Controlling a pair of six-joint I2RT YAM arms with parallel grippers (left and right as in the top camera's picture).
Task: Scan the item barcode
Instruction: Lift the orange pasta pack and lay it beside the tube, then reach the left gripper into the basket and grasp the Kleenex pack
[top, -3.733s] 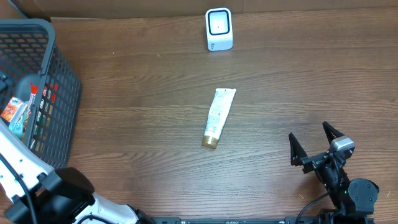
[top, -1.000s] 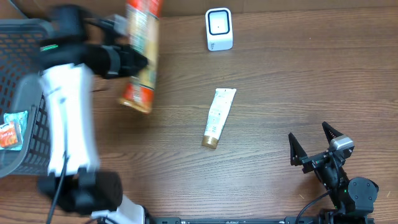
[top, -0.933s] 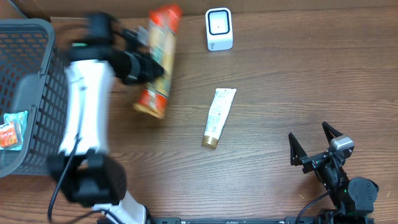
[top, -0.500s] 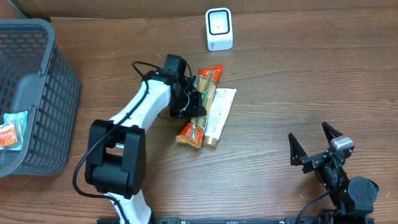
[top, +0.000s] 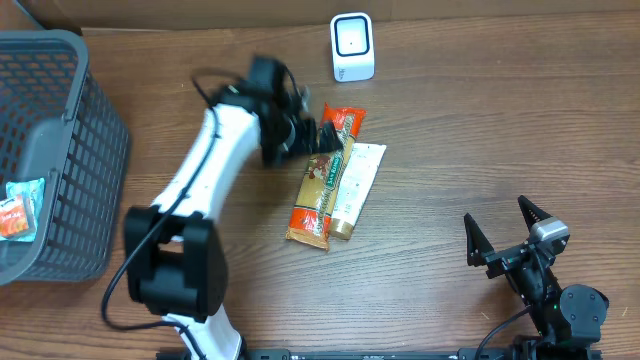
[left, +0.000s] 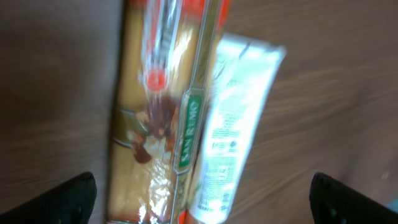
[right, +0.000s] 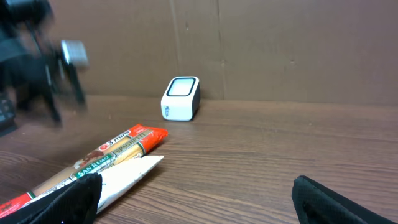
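1 spaghetti pack against 1 tube, 1 scanner; left claw, right claw both wide

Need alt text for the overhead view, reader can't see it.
The left hand, open, is over the top end of a spaghetti packet lying on the wooden table against a white tube. White scanner behind them, grey basket far left, right hand open at front right.
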